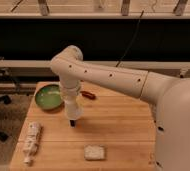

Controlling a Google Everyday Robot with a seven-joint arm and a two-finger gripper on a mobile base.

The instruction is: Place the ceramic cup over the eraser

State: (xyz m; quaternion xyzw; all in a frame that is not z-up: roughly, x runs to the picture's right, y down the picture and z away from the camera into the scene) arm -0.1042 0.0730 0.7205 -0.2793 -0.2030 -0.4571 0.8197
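one claw [72, 122], white tapered ceramic cup [72, 106]

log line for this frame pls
gripper: well above table, mid-left | ceramic cup: at gripper | eraser: hidden | green bowl: behind-left | grey pad: front

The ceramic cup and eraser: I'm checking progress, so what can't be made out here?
- Ceramic cup: not distinguishable from the arm's white wrist in the camera view.
- End effector: only a dark tip shows.
- Eraser: not identifiable separately; that dark tip could be it.
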